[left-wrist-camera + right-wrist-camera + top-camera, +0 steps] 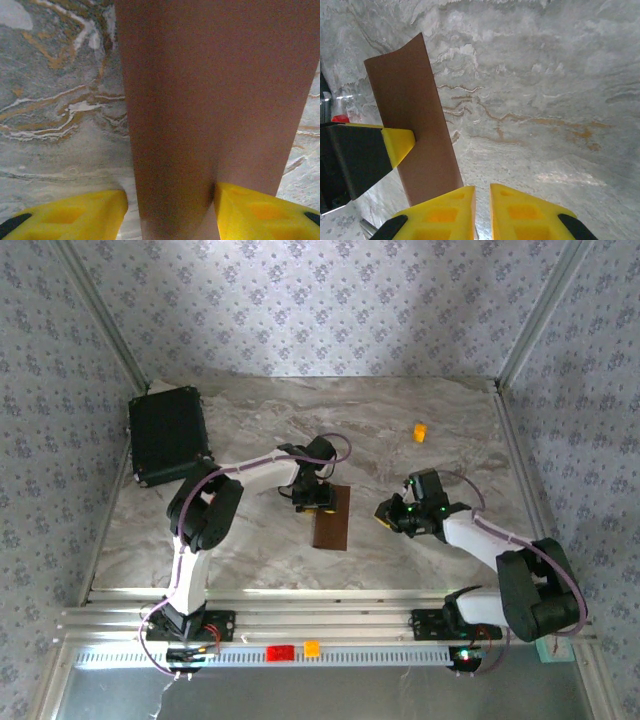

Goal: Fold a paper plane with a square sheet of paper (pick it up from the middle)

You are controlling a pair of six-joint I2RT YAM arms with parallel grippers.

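Far left, the black case (165, 435) sits at the back corner of the marble table (260, 550). On the near rail lie a red block (280, 652) and, just beside it, a small orange piece (311, 648).

The left arm (205, 515) reaches across toward the middle, and the left gripper (318, 502) is down over the far end of the brown paper (332, 525). From above, the paper is a narrow, long strip near the centre of the table, between the two grippers.

On the left wrist camera, the left gripper (170, 200) has its jaws spread, one yellow finger over the paper (210, 100) and the other off it. The finger on the right of that view (260, 215) touches the sheet. The one on the left (75, 215) sits just beside its edge. I can't tell if the paper is being squeezed.

Further right, an orange block (421, 431) sits alone toward the back, well apart from everything.

The right gripper (388, 515) hangs just right of the paper. On its own camera the right gripper (482, 192) has its jaws almost pressed together with a thin slit between them, and nothing is held. Beyond it, the paper (415, 110) rises as a brown strip with a curled top corner. The left gripper's yellow fingertip (397, 142) rests against the paper's side.
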